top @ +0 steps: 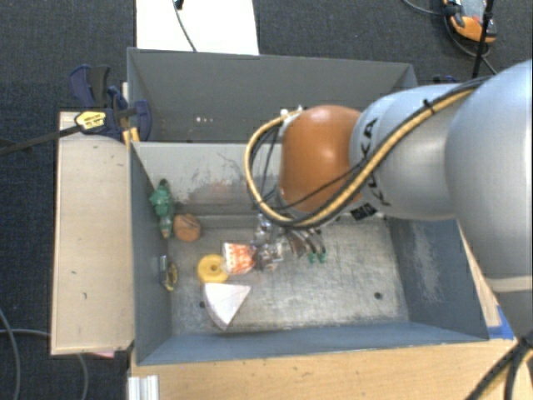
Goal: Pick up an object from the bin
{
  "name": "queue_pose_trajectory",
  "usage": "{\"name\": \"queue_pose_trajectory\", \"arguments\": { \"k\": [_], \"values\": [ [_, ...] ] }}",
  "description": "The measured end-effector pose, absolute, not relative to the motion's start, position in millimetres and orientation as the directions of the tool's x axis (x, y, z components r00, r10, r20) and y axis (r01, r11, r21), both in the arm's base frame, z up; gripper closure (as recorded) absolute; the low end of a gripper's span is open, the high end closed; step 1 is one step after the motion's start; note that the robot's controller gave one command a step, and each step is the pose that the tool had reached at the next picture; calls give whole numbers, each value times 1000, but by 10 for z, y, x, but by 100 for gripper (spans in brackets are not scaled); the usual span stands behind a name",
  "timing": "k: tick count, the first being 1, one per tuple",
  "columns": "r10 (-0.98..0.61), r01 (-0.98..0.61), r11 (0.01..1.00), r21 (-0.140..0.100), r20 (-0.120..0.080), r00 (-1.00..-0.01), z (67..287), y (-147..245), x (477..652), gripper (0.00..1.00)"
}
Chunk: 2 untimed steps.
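Gripper hangs low in the middle of the bin, right at floor level, under the orange wrist cover. Open or closed: cannot tell, its lower end is a small metallic clutter half hidden by the cover and the looped cables. Nothing is visibly held. Grey arm comes in from the right and covers the bin's right rear part.

Camera view, things in the bin:
- Red-and-white packet, small and crumpled, lies on the floor just left of the gripper. It is the nearest thing; touching or not is unclear.
- Yellow ring lies flat, just left of the packet and close beside it.
- White wedge, triangular, sits in front of the ring and packet, near the front wall and apart from the gripper.
- Brown roundish lump is left of centre, behind the ring.
- Green figure stands against the left wall, just beside the brown lump.
- Small dark-and-yellow piece lies at the foot of the left wall, left of the ring; too small to name.
- Tiny green bit is just right of the gripper; whether loose or part of the tool is unclear.

Right half of the floor is bare scuffed metal.
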<state>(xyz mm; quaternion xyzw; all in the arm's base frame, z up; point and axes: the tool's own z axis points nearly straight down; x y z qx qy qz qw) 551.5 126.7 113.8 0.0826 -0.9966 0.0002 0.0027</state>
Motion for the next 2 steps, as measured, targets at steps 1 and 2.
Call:
{"name": "queue_pose_trajectory", "arguments": {
  "k": [1, 2],
  "values": [
    [-185, -185, 983, 0, 1, -983, 1722, 1394, 5479, 100],
    [-203, -203, 979, 0, -2, -979, 2214, 1465, 5534, 100]
  ]
}}
